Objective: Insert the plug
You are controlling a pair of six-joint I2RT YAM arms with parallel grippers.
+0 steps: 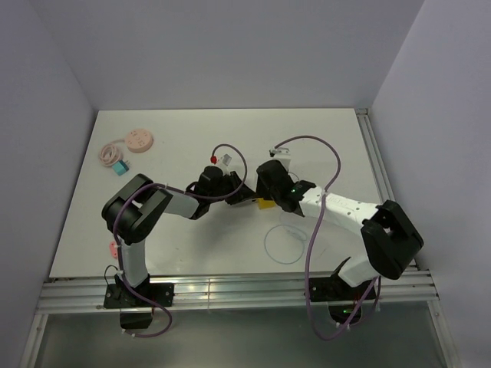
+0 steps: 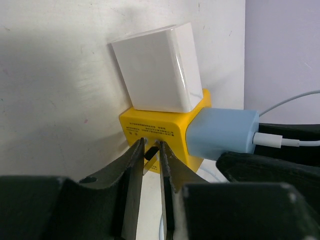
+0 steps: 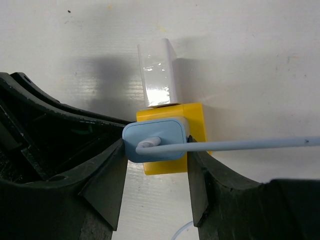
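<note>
A yellow cube adapter (image 2: 155, 132) lies on the white table, with a white charger (image 2: 157, 67) seated in its upper face. The light-blue plug (image 2: 222, 132) sits flush against the adapter's right face, its white cable (image 3: 250, 145) trailing off to the right. My right gripper (image 3: 156, 151) is shut on the blue plug (image 3: 155, 140), one finger on each side. My left gripper (image 2: 151, 150) is part open at the adapter's near face. From above, both grippers meet at the adapter (image 1: 265, 204) in mid-table.
A pink disc (image 1: 140, 140), a coiled pink cable (image 1: 111, 153) and a teal block (image 1: 120, 168) lie at the back left. A red-tipped piece (image 1: 213, 159) and small white parts (image 1: 278, 152) are part of the grippers. The white cable's loop (image 1: 282, 244) lies in front of them.
</note>
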